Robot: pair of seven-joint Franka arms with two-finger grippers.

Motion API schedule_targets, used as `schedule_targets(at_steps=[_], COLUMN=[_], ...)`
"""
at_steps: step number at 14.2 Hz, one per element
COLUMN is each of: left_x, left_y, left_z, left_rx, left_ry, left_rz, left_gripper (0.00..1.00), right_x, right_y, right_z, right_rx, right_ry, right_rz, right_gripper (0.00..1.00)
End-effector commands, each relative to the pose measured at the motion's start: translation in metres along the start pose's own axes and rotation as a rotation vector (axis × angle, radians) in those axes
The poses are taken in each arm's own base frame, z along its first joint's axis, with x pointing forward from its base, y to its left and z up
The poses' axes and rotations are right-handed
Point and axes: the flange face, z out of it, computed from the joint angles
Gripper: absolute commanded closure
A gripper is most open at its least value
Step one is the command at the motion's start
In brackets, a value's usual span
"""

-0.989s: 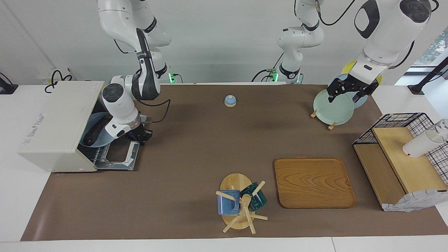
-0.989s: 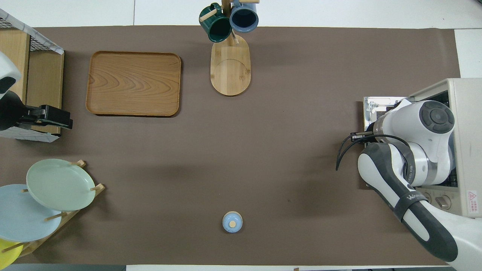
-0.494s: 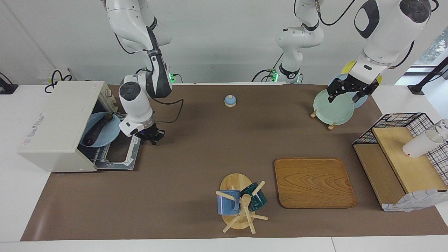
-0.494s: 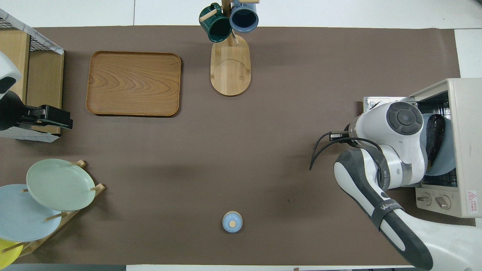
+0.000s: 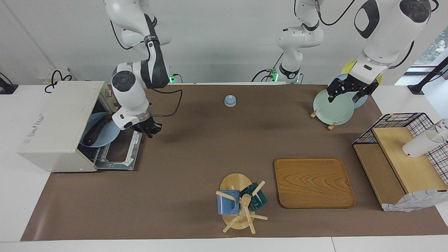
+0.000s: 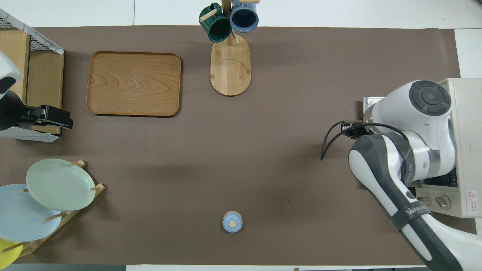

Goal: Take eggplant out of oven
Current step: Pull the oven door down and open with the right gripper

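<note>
Facing view: right claw [image 5: 150, 130] up over the dropped oven [image 5: 57, 124] door, pinched shut on nothing, pulled back from the rack since a second ago. Eggplant [image 5: 95, 130] lying on the plate [image 5: 108, 134] inside, not out yet. Left claw [image 5: 346, 91] waiting wide open, empty, near the plate rack [image 5: 330, 105]. Overhead view: eggplant hidden under the right arm; oven [image 6: 467, 150] at the worktop [image 6: 263, 150] edge.

A: How many plates are you seeing?
B: Four: three are standing in the plate rack [image 5: 322, 115], and a blue plate [image 5: 101, 134] is sitting in the one oven [image 5: 56, 126], carrying the one eggplant [image 5: 93, 131].
A: Mugs?
B: Two are hanging on the mug stand [image 5: 238, 210], beside one wooden tray [image 5: 313, 182].
</note>
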Motion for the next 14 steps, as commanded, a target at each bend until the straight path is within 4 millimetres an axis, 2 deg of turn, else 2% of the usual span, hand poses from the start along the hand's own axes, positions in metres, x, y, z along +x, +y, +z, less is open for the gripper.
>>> schedule_targets(at_steps=[1, 3, 4, 7, 10, 13, 14], left_x=[-0.002, -0.002, -0.002, -0.002, -0.002, -0.002, -0.002], left_y=[-0.003, -0.001, -0.001, -0.003, -0.003, -0.002, -0.002], left_z=[-0.004, -0.004, -0.004, -0.004, -0.004, -0.004, -0.004], left_rx=[0.018, 0.018, 0.018, 0.018, 0.018, 0.018, 0.018], left_ry=[0.005, 0.003, 0.003, 0.003, 0.003, 0.003, 0.003], left_rz=[0.005, 0.008, 0.008, 0.004, 0.005, 0.007, 0.007], left_gripper=[0.0, 0.0, 0.0, 0.0, 0.0, 0.0, 0.0], right_x=[-0.006, -0.007, -0.007, -0.008, -0.015, -0.021, -0.022], right_y=[0.032, 0.063, 0.076, 0.104, 0.112, 0.115, 0.123], right_z=[-0.02, -0.028, -0.03, -0.024, -0.014, -0.005, -0.003], right_rx=[-0.017, -0.014, -0.011, -0.006, -0.003, -0.002, -0.001], right_ry=[-0.009, -0.022, -0.025, -0.037, -0.023, 0.001, 0.008], right_rz=[0.009, -0.007, -0.037, -0.07, -0.093, -0.128, -0.14], right_gripper=[0.7, 0.43, 0.38, 0.43, 0.59, 0.59, 0.59])
